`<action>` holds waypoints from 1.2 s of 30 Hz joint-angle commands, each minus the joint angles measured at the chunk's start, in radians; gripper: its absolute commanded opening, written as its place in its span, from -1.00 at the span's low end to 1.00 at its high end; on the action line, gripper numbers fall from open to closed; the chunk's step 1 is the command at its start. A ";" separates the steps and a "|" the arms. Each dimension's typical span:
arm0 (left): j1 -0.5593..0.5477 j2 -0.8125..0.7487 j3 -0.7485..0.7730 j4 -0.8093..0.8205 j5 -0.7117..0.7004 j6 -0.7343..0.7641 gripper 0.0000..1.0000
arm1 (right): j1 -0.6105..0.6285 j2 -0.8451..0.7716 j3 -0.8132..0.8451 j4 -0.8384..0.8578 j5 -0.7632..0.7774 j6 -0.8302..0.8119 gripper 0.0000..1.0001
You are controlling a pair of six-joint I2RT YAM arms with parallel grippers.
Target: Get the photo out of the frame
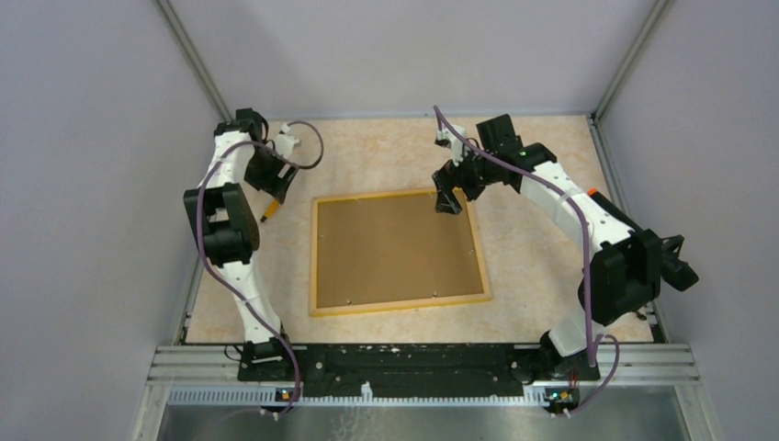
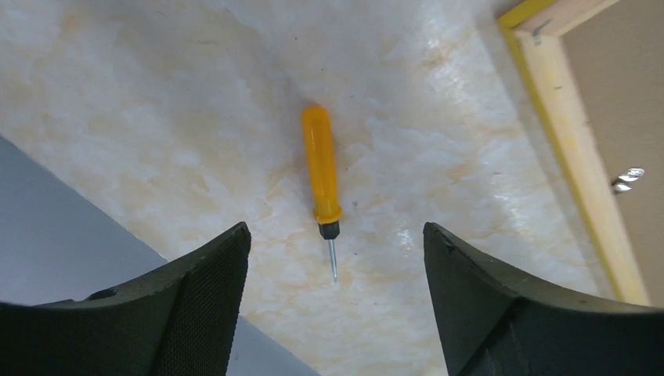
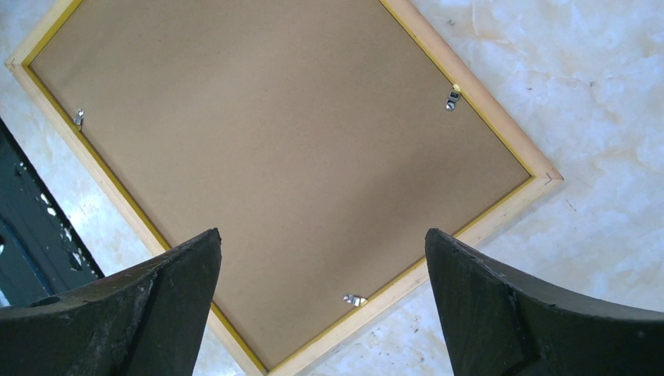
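Left claw (image 2: 336, 239): fingers spread wide, nothing between them. It hovers over an orange-handled screwdriver (image 2: 321, 168) that lies flat on the table (image 1: 533, 266) just off the frame's left edge, apart from the rim.

Right claw (image 3: 322, 235): also spread, empty, above the frame's far right corner and looking down on the back.

The frame (image 1: 400, 304) lies face down, mid-table. Its brown back panel (image 1: 395, 248) is up, with the light wood rim around it and a yellow edge showing at the border. The long axis runs left-right, roughly parallel to the arm bases and skewed slightly. The photo isn't visible. Presumably it's under the panel, print side down.

Small metal tabs (image 3: 452, 99) sit along the inner rim. Can't tell whether they're turned clear of the panel.

Judgement: early stage, opening up the back. The panel looks seated and nothing is lifted.

Next move likely needs:
- The left claw drops and closes across the handle. The handle's axis already lines up with the gap between the fingers, tip pointing back toward the wrist.
- Then work the tabs off the panel while the right claw steadies the rim.

Risk: the round handle may roll on a sloppy pinch.
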 commanded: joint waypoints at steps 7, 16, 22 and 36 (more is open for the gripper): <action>-0.098 0.152 0.076 -0.045 -0.303 0.095 0.40 | -0.009 -0.029 0.006 0.010 -0.004 0.020 0.98; -0.113 0.276 0.103 -0.067 -0.352 0.007 0.17 | -0.009 -0.040 0.005 -0.002 0.002 0.019 0.98; -0.115 0.285 0.147 -0.086 -0.251 -0.044 -0.23 | -0.009 -0.016 0.039 0.016 -0.037 0.036 0.98; -0.147 -0.147 0.407 0.182 0.497 -0.400 -0.99 | -0.009 0.129 0.310 0.192 -0.258 0.285 0.98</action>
